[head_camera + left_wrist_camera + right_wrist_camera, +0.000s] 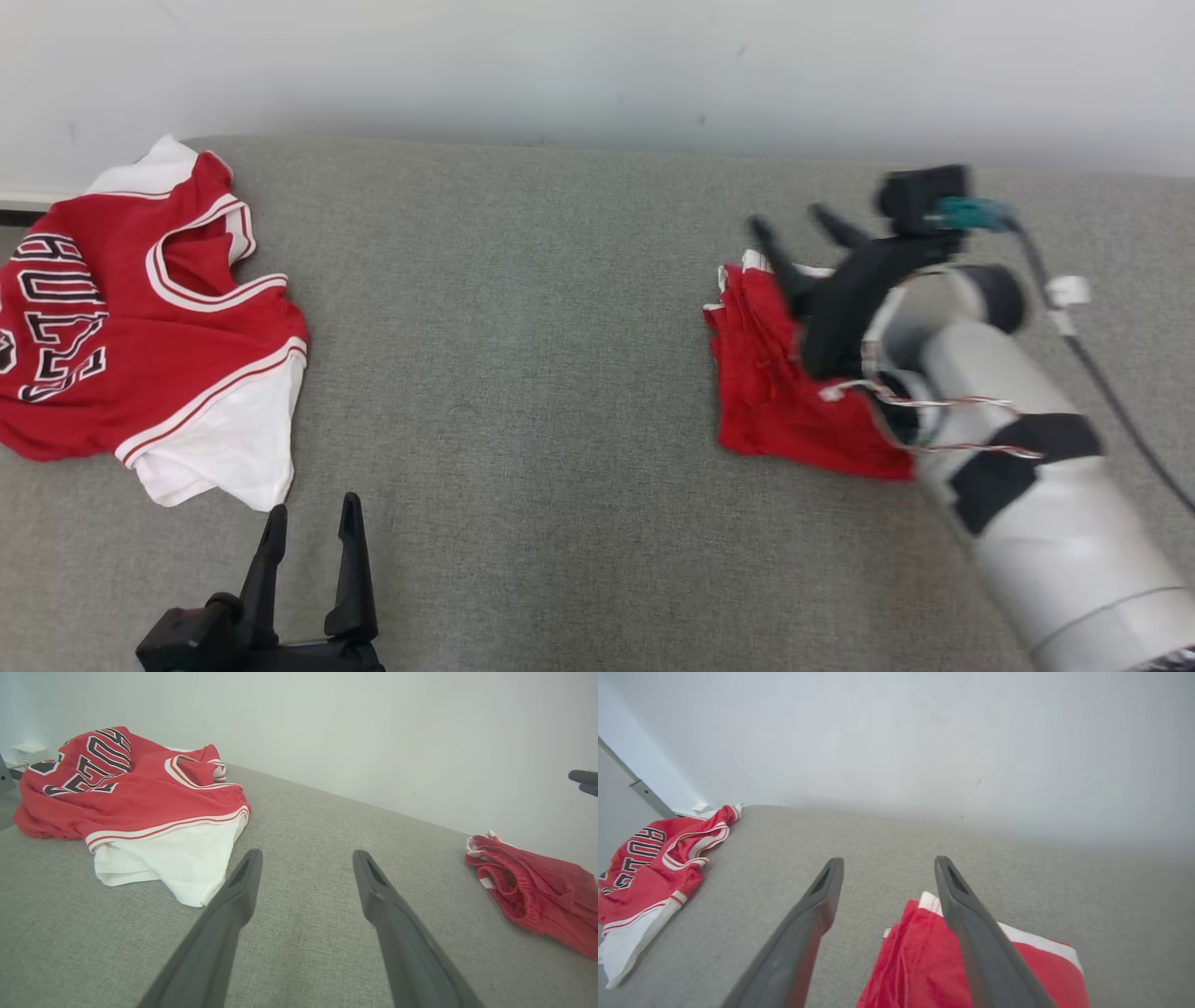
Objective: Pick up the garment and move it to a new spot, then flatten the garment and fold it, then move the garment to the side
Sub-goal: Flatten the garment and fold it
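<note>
A crumpled red and white jersey (140, 317) with black lettering lies at the far left of the grey fabric surface (523, 373); it also shows as the jersey (131, 793) and the jersey (649, 868). A folded red garment (775, 392) with white trim rests at the right, also seen as the red garment (537, 891) and the red garment (924, 961). My right gripper (789, 219) hovers open over its far edge, holding nothing; its fingers spread wide around the right gripper (888, 861). My left gripper (314, 509) stands open and empty near the jersey's white hem, as does the left gripper (307, 856).
A white wall (597, 65) runs along the back edge of the surface. A dark cable (1092, 355) trails from my right wrist. Bare grey fabric stretches between the two garments.
</note>
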You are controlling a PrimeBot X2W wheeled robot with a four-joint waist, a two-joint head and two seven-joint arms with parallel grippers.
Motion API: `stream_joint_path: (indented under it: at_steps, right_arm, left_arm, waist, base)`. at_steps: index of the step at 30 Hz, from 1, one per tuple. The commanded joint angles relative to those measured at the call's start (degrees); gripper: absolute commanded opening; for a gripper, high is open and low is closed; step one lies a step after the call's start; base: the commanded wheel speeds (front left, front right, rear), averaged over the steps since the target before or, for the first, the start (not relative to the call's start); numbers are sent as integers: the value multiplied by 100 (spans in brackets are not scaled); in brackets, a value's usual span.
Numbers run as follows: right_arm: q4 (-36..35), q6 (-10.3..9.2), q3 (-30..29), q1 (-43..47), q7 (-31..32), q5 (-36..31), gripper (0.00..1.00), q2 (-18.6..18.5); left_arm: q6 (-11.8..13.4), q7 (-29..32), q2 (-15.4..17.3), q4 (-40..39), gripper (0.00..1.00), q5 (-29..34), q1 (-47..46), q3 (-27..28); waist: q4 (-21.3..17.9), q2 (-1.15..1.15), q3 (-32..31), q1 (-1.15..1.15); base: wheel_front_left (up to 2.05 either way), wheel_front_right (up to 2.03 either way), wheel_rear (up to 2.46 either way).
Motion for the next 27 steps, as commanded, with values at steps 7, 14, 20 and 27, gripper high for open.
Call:
stream_joint_path:
  at_steps: [7,14,20,27]
  right_arm:
    - [571,-15,-522,588,-604,-800,0,-737]
    - [902,-15,-541,1025,-1127,-1145,0,-101]
    - [1034,-16,1,1361,-1275,-1049,0,275]
    - [709,-16,865,1690,-1143,-388,0,323]
  left_arm:
    - [16,-6,3,-35,100,-69,49,-67]
    - [17,-6,3,-39,100,-69,92,-49]
    - [0,-6,3,9,100,-46,111,-47]
    - [8,-6,3,27,100,-19,159,-54]
  waist:
    - [-10,0,-28,0]
    - [6,0,-16,0]
    - [2,0,-85,0]
    - [-50,0,-223,0]
  base:
    - [0,0,0]
    - [0,0,0]
    - [0,0,0]
    - [0,0,0]
